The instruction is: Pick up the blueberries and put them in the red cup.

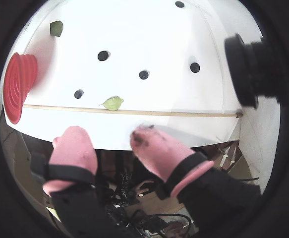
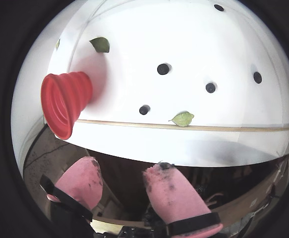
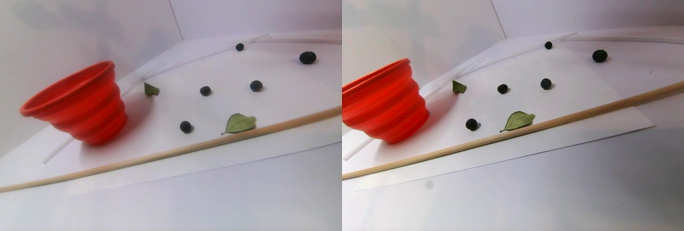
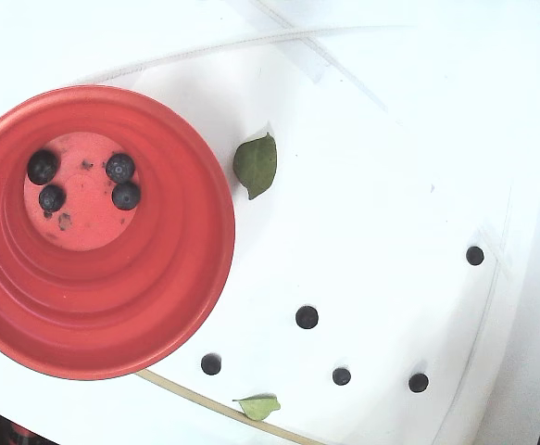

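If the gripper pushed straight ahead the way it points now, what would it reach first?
Probably the wooden stick across the white sheet, near the green leaf resting on it. The gripper hangs off the table edge, jaws open and empty. Blueberries lie beyond the stick. Depth is unclear, so it might pass above.

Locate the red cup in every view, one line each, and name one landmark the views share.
A wrist view: red cup at the left edge, on its side as pictured.
A wrist view: left of centre.
Stereo pair view: left in both halves.
Fixed view: fills the left, seen from above, four blueberries inside.
Shared landmark: the wooden stick, near a green leaf.
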Controlling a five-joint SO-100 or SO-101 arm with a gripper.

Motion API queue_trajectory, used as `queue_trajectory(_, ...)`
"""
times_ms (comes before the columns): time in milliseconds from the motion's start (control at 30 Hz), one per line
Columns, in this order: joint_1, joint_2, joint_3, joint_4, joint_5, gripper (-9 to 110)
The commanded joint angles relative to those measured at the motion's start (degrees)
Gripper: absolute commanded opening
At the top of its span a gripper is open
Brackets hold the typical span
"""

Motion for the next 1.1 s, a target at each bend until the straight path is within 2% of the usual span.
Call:
queue_trajectory(0, -1.41, 0.88, 0.09, -2.55, -2.72, 16)
queue_trajectory(1067, 0.18, -1.41, 19.86, -28.65, -19.86, 16)
